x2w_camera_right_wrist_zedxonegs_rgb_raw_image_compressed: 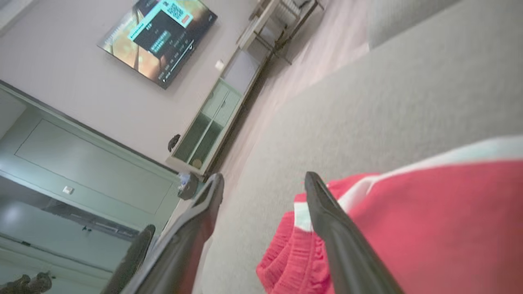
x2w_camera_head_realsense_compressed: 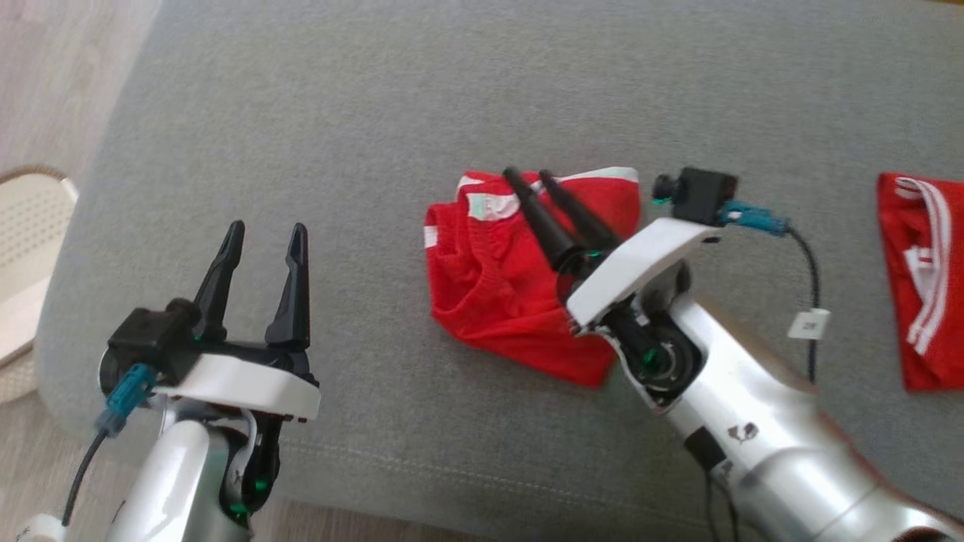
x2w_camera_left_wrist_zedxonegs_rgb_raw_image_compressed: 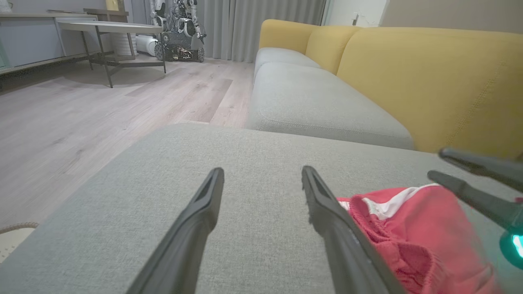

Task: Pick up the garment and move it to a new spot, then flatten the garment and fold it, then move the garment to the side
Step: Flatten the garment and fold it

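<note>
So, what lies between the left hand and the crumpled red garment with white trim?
Bare grey sofa cushion fabric alone separates the left hand from the red garment; the head view shows this.

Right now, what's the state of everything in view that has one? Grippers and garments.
left gripper, open, empty, above the grey cushion.
right gripper, open, fingers over the red garment, nothing clamped between them.
red garment, bunched in a compact heap on the cushion, not held.
second red garment, lying on the cushion at the right, apart from both grippers, partly cut off by the frame.
</note>
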